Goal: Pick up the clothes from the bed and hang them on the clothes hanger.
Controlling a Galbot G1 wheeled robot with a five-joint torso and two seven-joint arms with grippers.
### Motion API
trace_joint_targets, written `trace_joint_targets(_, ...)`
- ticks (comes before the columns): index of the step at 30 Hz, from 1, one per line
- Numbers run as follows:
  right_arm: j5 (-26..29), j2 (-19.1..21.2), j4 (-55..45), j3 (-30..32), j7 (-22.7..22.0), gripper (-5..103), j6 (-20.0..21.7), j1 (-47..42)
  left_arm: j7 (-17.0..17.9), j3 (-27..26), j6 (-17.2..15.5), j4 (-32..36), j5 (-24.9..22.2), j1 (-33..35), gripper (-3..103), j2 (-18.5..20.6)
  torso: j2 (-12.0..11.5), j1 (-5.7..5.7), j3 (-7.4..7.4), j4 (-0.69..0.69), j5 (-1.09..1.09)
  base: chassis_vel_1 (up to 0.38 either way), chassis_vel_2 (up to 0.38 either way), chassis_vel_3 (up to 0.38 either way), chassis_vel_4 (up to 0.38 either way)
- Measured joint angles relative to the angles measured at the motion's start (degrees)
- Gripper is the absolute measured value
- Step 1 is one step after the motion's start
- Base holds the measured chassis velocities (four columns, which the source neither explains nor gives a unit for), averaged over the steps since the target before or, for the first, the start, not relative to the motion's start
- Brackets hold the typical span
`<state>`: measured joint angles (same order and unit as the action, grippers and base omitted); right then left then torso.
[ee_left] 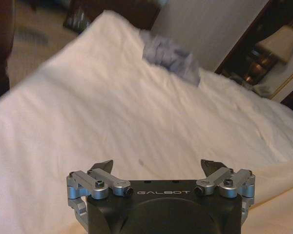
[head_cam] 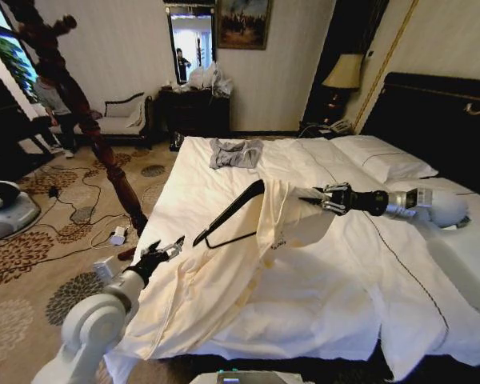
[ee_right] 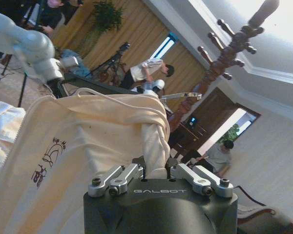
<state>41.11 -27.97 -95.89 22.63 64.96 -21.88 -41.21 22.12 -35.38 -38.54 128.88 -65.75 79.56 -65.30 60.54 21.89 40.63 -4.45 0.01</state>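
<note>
At the lower left of the head view the left tool (head_cam: 166, 248) is held with its fingers spread and nothing between them, just above the near edge of the wrinkled cream thin-fabric shirt (head_cam: 224, 280). The shirt is spread across the white sheets of the large wide bed (head_cam: 344, 296); its collar end is raised near the frame's centre. There the right tool (head_cam: 330, 198) is seen pinching a bunched fold of the fabric, its fingers pressed together on it. The black triangular coat hanger (head_cam: 228, 214) is held up partly under that lifted fabric, one shoulder inside.

The hold is judged thin: a bunched fold could slip out if pulled. The hanger is held by the right tool only through the fabric, so it could slide out of the collar or tip. Farther back, a small grey garment (head_cam: 235, 153) lies well apart.
</note>
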Motion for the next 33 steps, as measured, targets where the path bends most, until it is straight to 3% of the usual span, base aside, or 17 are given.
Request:
trace_joint_targets(6, -0.1, 0.1, -2.8, 0.0, 0.7, 18, -0.2, 0.5, 0.3, 3.1, -2.4, -5.3, -1.5, -4.7, 100, -0.3, 0.0, 0.00, 0.00, 0.00, -0.01, 0.000, 0.000, 0.000, 0.000)
trace_joint_targets(12, 0.7, 0.6, -6.3, -0.7, 1.0, 18, -0.2, 2.3, -4.6, 6.0, -3.8, -7.0, 1.4, -5.4, 100, 2.2, 0.0, -0.01, 0.00, 0.02, 0.00, 0.000, 0.000, 0.000, 0.000)
trace_joint_targets(23, 3.6, 1.2, -9.3, -3.0, 0.6, 18, 0.4, 4.5, -3.9, 10.0, -3.8, -16.4, 1.4, -12.1, 103, -0.8, 0.0, 0.00, 0.00, -0.02, -0.01, 0.000, 0.000, 0.000, 0.000)
trace_joint_targets(26, 4.1, 1.5, -9.4, -3.4, 0.4, 18, 0.4, 5.2, -3.9, 11.2, -3.8, -17.7, 2.3, -12.1, 90, -1.7, 0.0, 0.00, 0.00, 0.01, -0.01, 0.000, 0.000, 0.000, 0.000)
trace_joint_targets(29, 4.1, 1.6, -9.2, -3.5, 0.4, 18, 0.4, 5.2, -3.9, 11.1, -3.7, -17.9, 2.3, -11.7, 85, -2.3, 0.0, 0.00, 0.00, 0.00, 0.00, 0.000, 0.000, 0.000, 0.000)
trace_joint_targets(32, 4.1, 1.8, -9.0, -3.3, 0.5, 18, 0.3, 4.6, -4.0, 10.3, -3.7, -17.9, 2.2, -10.1, 69, -3.1, 0.0, 0.00, 0.00, 0.00, 0.00, 0.000, 0.000, 0.000, 0.000)
trace_joint_targets(33, 4.1, 1.8, -9.0, -3.3, 0.5, 18, 0.3, 4.6, -4.0, 10.3, -3.7, -17.9, 2.2, -10.1, 69, -3.1, 0.0, 0.00, 0.00, 0.00, 0.00, 0.000, 0.000, 0.000, 0.000)
